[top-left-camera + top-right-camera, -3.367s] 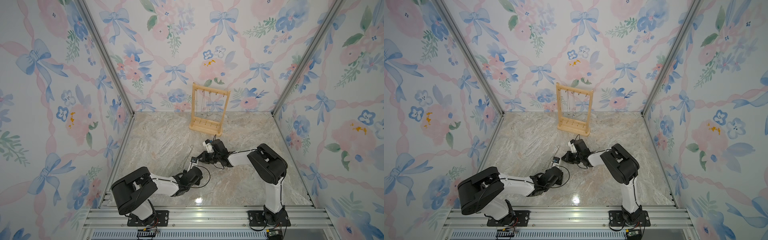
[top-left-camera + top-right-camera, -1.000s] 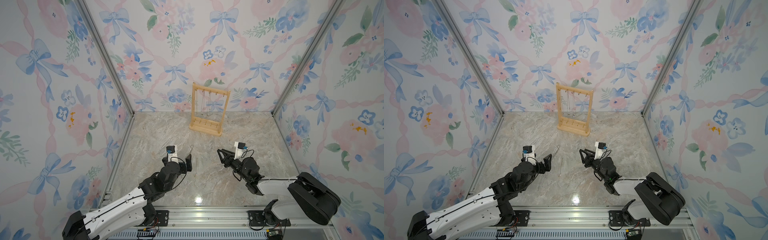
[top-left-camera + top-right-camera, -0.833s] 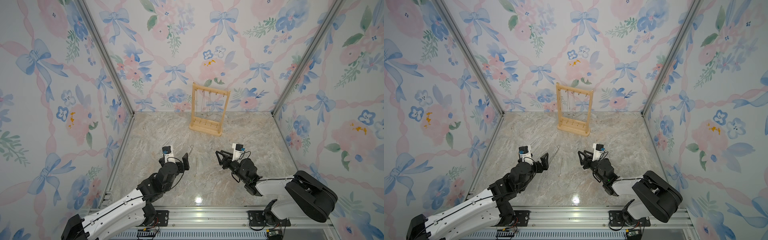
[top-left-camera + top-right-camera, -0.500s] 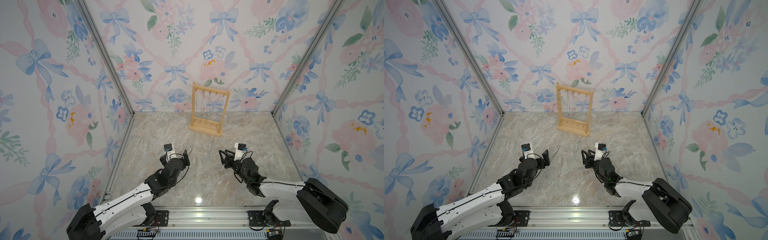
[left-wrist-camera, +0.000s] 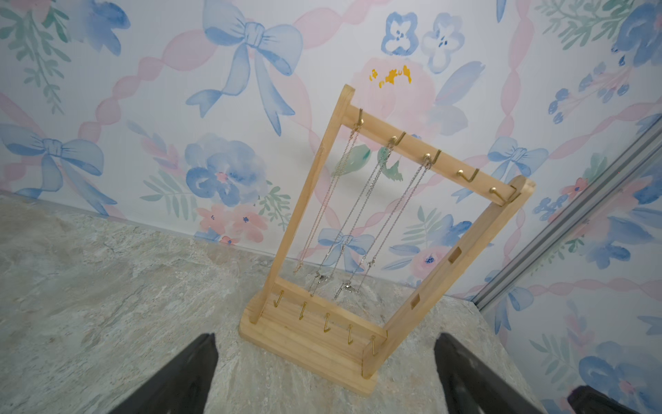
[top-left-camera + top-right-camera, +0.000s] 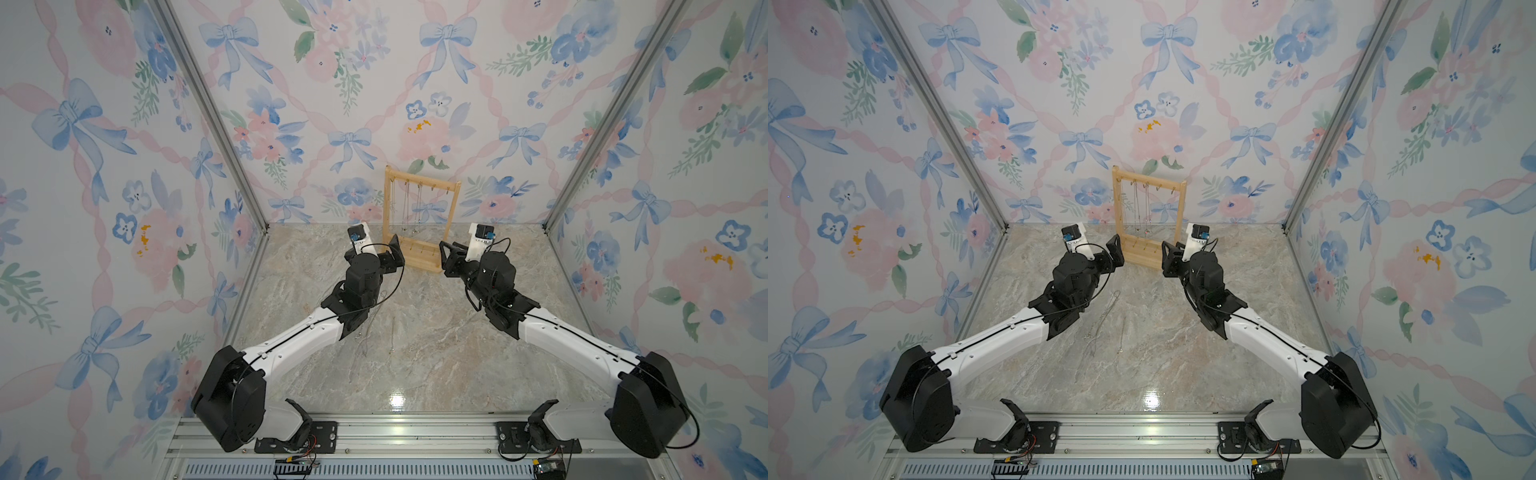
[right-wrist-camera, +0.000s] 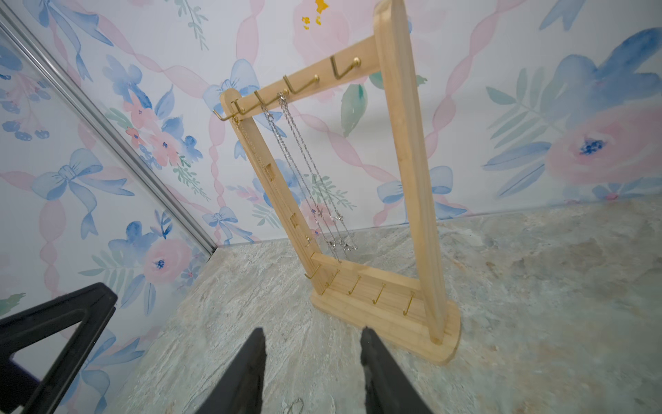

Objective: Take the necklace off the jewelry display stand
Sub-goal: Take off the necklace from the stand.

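The stand is upright at the back of the tabletop, close to the flowered wall. Its top bar has five gold hooks. Three of them, counted from one post, each carry one of the necklaces, which hang straight down inside the frame and end just above the base. One chain looks gold and two silver. A row of small gold pegs lines the back of the base.

The left end effector is in front of the stand near one post, jaws spread wide with nothing between them. The right end effector is in front near the other post, jaws partly apart and empty. Neither touches the stand.

Loose chains lie on the tabletop well in front of the stand, between the arms.
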Controlling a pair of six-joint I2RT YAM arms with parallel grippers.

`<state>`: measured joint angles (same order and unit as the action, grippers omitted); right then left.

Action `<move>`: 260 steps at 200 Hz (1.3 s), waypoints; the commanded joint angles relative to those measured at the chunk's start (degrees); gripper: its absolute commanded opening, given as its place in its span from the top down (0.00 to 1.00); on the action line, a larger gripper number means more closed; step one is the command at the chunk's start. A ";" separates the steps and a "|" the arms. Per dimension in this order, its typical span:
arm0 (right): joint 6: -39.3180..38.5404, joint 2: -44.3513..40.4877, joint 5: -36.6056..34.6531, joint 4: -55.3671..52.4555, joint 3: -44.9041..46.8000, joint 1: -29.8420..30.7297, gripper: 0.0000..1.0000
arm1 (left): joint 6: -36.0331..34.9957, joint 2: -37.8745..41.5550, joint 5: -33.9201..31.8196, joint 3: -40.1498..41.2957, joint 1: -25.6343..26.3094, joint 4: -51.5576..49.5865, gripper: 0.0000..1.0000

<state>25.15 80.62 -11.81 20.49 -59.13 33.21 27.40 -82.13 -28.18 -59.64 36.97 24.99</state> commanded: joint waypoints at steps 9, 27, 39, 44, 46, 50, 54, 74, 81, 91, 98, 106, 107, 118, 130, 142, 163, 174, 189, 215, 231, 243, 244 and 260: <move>-2.55 9.05 2.04 -5.30 -11.93 -0.87 0.55 | -1.23 -4.81 7.48 -8.55 -5.52 3.23 0.02; -2.09 15.61 2.40 -4.46 -19.08 -0.82 0.55 | 0.54 -8.57 13.09 -14.51 -10.02 3.31 0.02; -1.68 19.65 2.51 -2.84 -22.98 -0.65 0.56 | 0.94 -10.71 16.28 -17.07 -12.52 3.21 0.02; -1.81 21.14 2.50 -2.50 -24.63 -0.52 0.56 | 1.03 -11.21 17.30 -17.29 -13.39 3.20 0.02; -1.98 21.75 2.45 -2.48 -25.40 -0.45 0.56 | 1.07 -11.30 17.66 -17.27 -13.67 3.24 0.02; -2.41 22.95 2.25 -2.67 -26.87 -0.28 0.56 | 1.22 -11.56 18.30 -17.00 -14.18 3.30 0.02; -2.70 24.10 2.06 -2.88 -28.14 -0.06 0.56 | 1.17 -11.79 18.83 -16.57 -14.43 3.29 0.02; -3.64 28.88 0.47 -5.44 -34.84 0.20 0.56 | 0.07 -13.36 21.36 -14.31 -15.89 3.65 0.03; -2.93 30.05 0.18 -5.49 -36.03 0.04 0.56 | -0.30 -14.12 22.64 -14.19 -16.63 3.66 0.02; -2.14 31.18 -0.01 -4.31 -36.49 -0.08 0.56 | 0.60 -15.18 25.58 -14.19 -17.99 3.66 0.03; -2.16 31.75 -0.22 -3.28 -36.41 -0.08 0.56 | 1.36 -15.76 28.00 -14.34 -18.93 3.66 0.04; -2.44 32.28 -0.72 -2.94 -36.48 0.01 0.56 | 1.56 -16.08 29.34 -14.16 -19.30 3.64 0.04; -2.50 32.34 -0.74 -2.97 -36.49 0.01 0.56 | 1.54 -16.06 29.38 -14.13 -19.35 3.65 0.04; -2.90 32.63 -1.03 -2.81 -36.43 -0.06 0.56 | 1.24 -15.87 28.84 -13.38 -19.39 3.66 0.04; -3.44 32.51 -2.24 -1.58 -35.37 -0.08 0.56 | 1.33 -16.01 28.72 -12.97 -19.37 3.66 0.05; -3.20 32.32 -2.49 -0.22 -34.44 -0.39 0.56 | 1.46 -16.42 28.71 -12.92 -19.23 3.61 0.05; -3.26 33.05 -2.45 -0.31 -35.44 -0.95 0.57 | 1.72 -17.11 28.45 -12.87 -19.13 3.63 0.05; -3.53 33.81 -2.41 -0.31 -36.44 -1.13 0.57 | 1.78 -17.40 28.62 -12.96 -19.02 3.66 0.05; -4.27 35.13 -2.32 -0.37 -37.82 -1.13 0.57 | 1.74 -17.46 28.71 -12.96 -18.92 3.65 0.05; -5.33 36.35 -4.33 -0.22 -39.04 -0.96 0.58 | 1.60 -17.55 28.84 -12.79 -18.95 3.61 0.05; -5.81 36.56 -5.24 0.24 -38.95 -0.96 0.59 | 1.38 -17.54 28.89 -12.70 -18.87 3.64 0.05; -6.12 36.37 -5.89 0.82 -38.55 -0.87 0.59 | 1.26 -17.45 28.88 -12.61 -18.87 3.61 0.04; -6.14 36.37 -5.87 0.89 -38.53 -0.82 0.59 | 1.26 -17.45 28.88 -12.61 -18.87 3.64 0.04; -6.45 36.02 -6.35 1.77 -37.78 -0.78 0.59 | 1.21 -17.75 28.98 -12.61 -18.88 3.66 0.04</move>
<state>20.27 116.38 -15.92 19.66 -96.60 32.58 28.69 -98.98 -0.30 -72.82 17.80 27.81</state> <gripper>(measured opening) 0.408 0.956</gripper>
